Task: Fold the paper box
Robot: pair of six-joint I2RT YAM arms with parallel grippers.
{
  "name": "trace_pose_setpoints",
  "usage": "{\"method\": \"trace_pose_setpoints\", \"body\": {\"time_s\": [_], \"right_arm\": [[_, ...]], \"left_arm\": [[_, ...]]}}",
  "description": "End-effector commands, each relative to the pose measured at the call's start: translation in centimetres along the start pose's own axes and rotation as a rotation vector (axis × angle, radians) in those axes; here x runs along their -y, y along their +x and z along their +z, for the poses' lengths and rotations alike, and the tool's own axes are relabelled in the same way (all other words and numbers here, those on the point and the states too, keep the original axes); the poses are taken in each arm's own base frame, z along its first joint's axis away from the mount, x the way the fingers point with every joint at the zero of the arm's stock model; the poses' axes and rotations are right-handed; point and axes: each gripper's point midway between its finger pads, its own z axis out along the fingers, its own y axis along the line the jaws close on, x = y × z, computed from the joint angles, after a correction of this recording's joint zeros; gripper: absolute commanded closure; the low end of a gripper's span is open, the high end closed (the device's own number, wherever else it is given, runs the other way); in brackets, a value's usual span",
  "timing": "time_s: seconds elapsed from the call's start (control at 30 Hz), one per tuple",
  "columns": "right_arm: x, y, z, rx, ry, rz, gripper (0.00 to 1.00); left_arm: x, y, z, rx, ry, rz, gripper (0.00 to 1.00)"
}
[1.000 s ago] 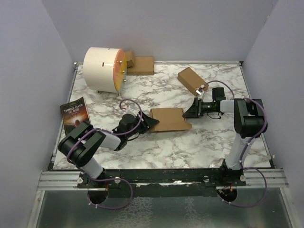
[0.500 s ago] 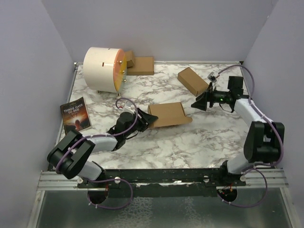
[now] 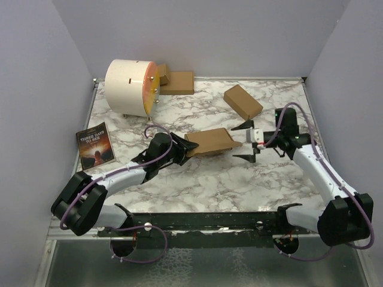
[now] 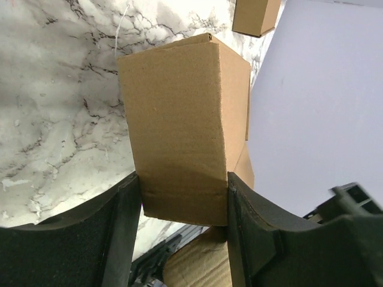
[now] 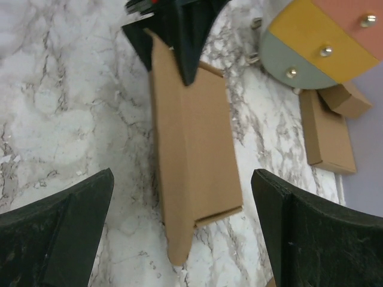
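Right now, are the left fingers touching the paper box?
Touching. The left wrist view shows the paper box pinched between both left fingers, its sides pressed against them.

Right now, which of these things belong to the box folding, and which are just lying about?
In the job:
- paper box, its left end clamped in the left jaws
- right jaws, open, facing its other end

Lying about:
- second brown carton
- white drum with a coloured face
- book
- closed cardboard boxes beside the drum
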Motion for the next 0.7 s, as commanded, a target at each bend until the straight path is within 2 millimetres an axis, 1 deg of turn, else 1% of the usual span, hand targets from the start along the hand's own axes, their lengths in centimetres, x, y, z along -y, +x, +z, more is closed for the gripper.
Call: {"method": "trace_pose_setpoints", "body": {"time_s": [0.0,0.13,0.37,0.57,0.67], "right_arm": [[-1.8,2.7,3.3,-0.168,-0.062,-0.182,0.01],[-1.1,4.0,5.0,-0.251,-0.014,-0.251,0.01],[0.6,5.5,6.2,-0.354,0.124,-0.364,0.00],[0.1,6.5,7.0,-0.383,0.153,-0.434,0.06],[-0.1,6.9,7.3,-0.404,0.167,-0.470,0.11]], "left_arm": [[1.0,0.1,-0.1,-0.017,-0.084,-0.116,0.56],[1.9,0.5,0.0,-0.045,-0.083,-0.138,0.57],[2.9,0.6,0.3,-0.062,-0.080,-0.147,0.57],[3.3,0.7,0.4,-0.072,-0.074,-0.158,0.57],[3.5,0.8,0.5,-0.077,-0.070,-0.164,0.57]]}}
